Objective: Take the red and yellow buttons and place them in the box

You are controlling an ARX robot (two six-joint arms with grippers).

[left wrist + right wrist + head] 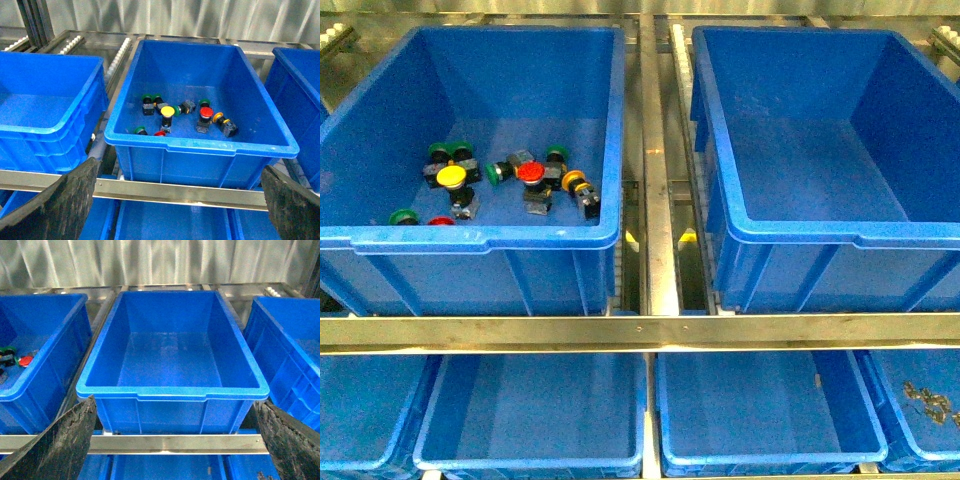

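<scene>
The buttons [530,172] lie clustered in the left crate [380,240] toward its front, a metal rail [656,200] separates it from the right crate [840,238] beside it, and below a crossbar [640,330] sits a row of lower crates [535,465]

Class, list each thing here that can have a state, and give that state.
Left crate: holds the buttons.
Right crate: empty.
Red button: in left crate, not picked.
Yellow button: in left crate, not picked.
Left gripper: open, holding nothing.
Right gripper: open, holding nothing.
</scene>
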